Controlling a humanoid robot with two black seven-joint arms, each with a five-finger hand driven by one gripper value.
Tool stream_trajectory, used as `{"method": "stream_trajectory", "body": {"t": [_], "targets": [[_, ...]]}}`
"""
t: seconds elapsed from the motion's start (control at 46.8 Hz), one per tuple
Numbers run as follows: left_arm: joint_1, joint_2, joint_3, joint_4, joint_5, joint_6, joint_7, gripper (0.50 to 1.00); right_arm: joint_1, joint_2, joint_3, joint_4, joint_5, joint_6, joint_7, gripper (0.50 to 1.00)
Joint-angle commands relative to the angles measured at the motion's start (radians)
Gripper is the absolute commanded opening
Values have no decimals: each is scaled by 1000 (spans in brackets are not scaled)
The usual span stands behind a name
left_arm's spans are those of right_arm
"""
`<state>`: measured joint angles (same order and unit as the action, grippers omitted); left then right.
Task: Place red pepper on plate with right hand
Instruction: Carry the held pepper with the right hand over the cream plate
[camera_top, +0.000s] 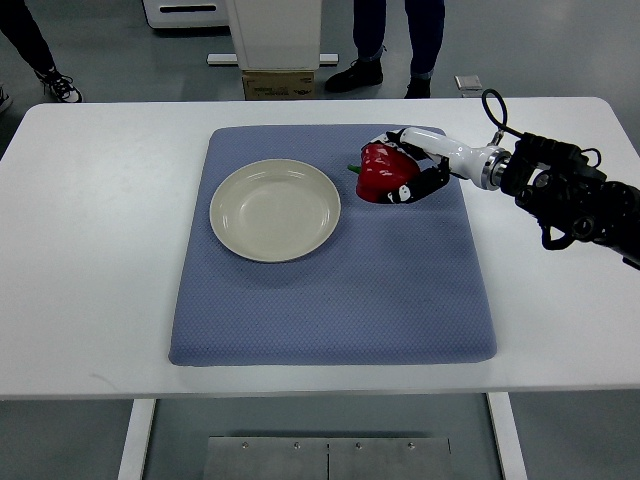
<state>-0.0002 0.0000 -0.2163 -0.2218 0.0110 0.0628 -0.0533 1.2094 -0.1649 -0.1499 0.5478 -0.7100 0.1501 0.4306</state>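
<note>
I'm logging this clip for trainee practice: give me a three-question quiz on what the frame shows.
1. True or false: the glossy red bell pepper already lies on the round cream ceramic plate.
2. The right hand is: A) open above the plate, B) wrapped around the pepper, C) resting off the white table.
3. Name the surface under the plate.

Key: 1 false, the pepper sits right of the plate. 2 B. 3 the blue-grey padded fabric mat.
</note>
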Motion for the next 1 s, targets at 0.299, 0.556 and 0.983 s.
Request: {"method": "stream_trajectory", "body": {"t": [0.299, 0.556, 0.983], "targets": [[0, 0, 0, 1, 0, 0, 0, 1000, 45, 137, 0, -11, 1, -1, -65, 500], [0, 0, 0, -1, 1, 0, 1, 1000, 48, 165, 0, -11, 1, -3, -78, 500], [0, 0, 0, -1, 0, 0, 1, 1000, 50, 165, 0, 3, 0, -11, -18, 500]]}}
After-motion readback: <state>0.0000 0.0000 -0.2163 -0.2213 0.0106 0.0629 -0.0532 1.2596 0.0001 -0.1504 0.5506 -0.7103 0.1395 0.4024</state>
